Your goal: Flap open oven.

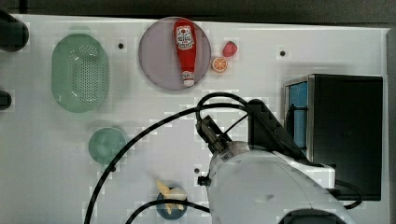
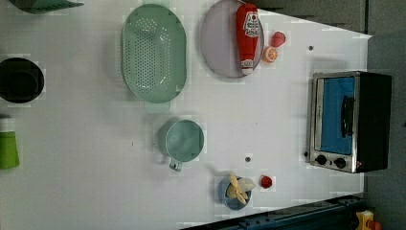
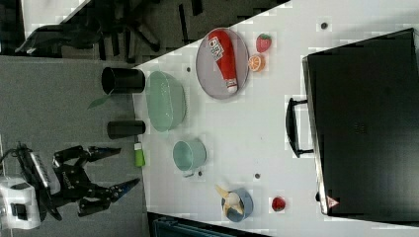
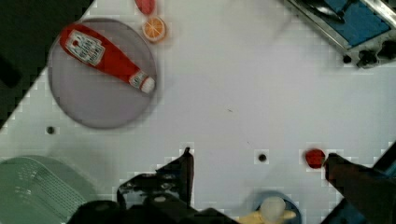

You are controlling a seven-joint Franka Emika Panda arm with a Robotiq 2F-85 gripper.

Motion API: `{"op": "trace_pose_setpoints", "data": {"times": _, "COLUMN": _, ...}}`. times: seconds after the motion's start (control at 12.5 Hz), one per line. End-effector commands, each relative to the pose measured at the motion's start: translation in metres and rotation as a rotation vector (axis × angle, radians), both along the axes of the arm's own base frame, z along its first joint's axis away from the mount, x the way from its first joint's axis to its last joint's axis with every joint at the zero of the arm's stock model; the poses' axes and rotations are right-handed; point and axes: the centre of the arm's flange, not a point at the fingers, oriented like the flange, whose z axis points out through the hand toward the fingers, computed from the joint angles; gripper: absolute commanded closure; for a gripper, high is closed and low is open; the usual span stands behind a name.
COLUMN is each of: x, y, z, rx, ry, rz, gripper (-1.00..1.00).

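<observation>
In the wrist view, we see our gripper (image 4: 259,163) with its two dark fingers (image 4: 184,170) spread wide and nothing between them, hanging above the bare white table (image 4: 243,88). Just under it, at 6 o'clock, sits a blue bowl (image 4: 275,210) of yellow pieces, with a small red fruit (image 4: 315,157) beside the far finger. Farther out, at 10 o'clock, a ketchup bottle (image 4: 105,56) lies on a grey plate (image 4: 93,107), an orange slice (image 4: 154,29) touching the plate's rim. A green colander (image 4: 37,191) sits at 8 o'clock.

At 1 o'clock is the oven (image 4: 348,25). In the left view the oven (image 2: 349,120) stands at 3 o'clock at the table's edge, its blue glass door shut, handle across the glass, knobs beside it. A teal cup (image 2: 184,140) sits mid-table.
</observation>
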Motion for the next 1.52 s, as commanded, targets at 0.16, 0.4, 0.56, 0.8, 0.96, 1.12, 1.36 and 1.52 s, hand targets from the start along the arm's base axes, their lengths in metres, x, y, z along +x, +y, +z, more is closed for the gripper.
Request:
{"op": "trace_pose_setpoints", "data": {"times": 0.16, "x": 0.016, "y": 0.004, "z": -0.040, "rx": 0.005, "ry": 0.096, "rz": -0.034, "gripper": -0.15}}
{"op": "trace_pose_setpoints", "data": {"times": 0.4, "x": 0.015, "y": -0.001, "z": -0.048, "rx": 0.007, "ry": 0.112, "rz": -0.028, "gripper": 0.55}}
{"op": "trace_pose_setpoints", "data": {"times": 0.56, "x": 0.015, "y": -0.011, "z": -0.051, "rx": 0.007, "ry": 0.109, "rz": 0.039, "gripper": 0.65}}
{"op": "trace_pose_setpoints", "data": {"times": 0.8, "x": 0.018, "y": -0.040, "z": -0.057, "rx": -0.003, "ry": 0.070, "rz": 0.314, "gripper": 0.65}}
{"op": "trace_pose_setpoints", "data": {"times": 0.96, "x": 0.021, "y": -0.065, "z": -0.067, "rx": -0.009, "ry": 0.060, "rz": 0.494, "gripper": 0.65}}
{"op": "trace_pose_setpoints", "data": {"times": 1.12, "x": 0.025, "y": -0.094, "z": -0.081, "rx": -0.031, "ry": 0.067, "rz": 0.674, "gripper": 0.65}}
{"op": "trace_pose_setpoints", "data": {"times": 1.36, "x": 0.033, "y": -0.137, "z": -0.103, "rx": -0.081, "ry": 0.068, "rz": 0.739, "gripper": 0.65}}
{"op": "trace_pose_setpoints", "data": {"times": 1.52, "x": 0.036, "y": -0.164, "z": -0.122, "rx": -0.087, "ry": 0.083, "rz": 0.698, "gripper": 0.65}}
